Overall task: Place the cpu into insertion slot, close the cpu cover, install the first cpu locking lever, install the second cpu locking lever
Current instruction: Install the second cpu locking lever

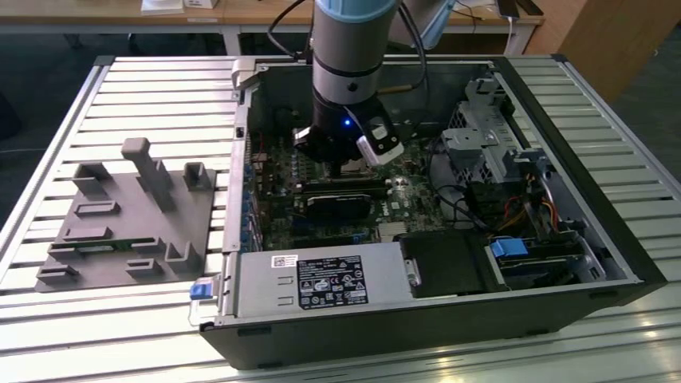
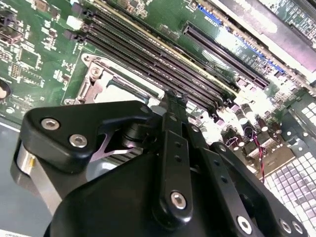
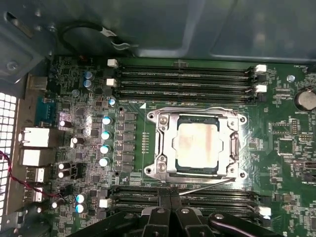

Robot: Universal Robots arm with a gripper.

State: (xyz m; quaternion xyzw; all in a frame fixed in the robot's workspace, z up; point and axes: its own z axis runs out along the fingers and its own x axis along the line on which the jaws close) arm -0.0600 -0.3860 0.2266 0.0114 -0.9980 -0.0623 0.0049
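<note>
One cpu (image 3: 197, 146) seated under closed cpu cover (image 3: 165, 148)

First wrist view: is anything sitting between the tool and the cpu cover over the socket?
Nothing visible stands between them. The cpu already lies in the insertion slot with the cpu cover closed around it. The tool sits just past the socket's edge, beside a thin locking lever that angles away from the frame.

We see open room straight above the cpu cover (image 3: 197, 145). Long memory slots (image 3: 182, 79) fence it at twelve and six o'clock in the first wrist view, upright capacitors (image 3: 105, 140) at nine; the hand (image 3: 170, 210) hangs over the six o'clock slots.
</note>
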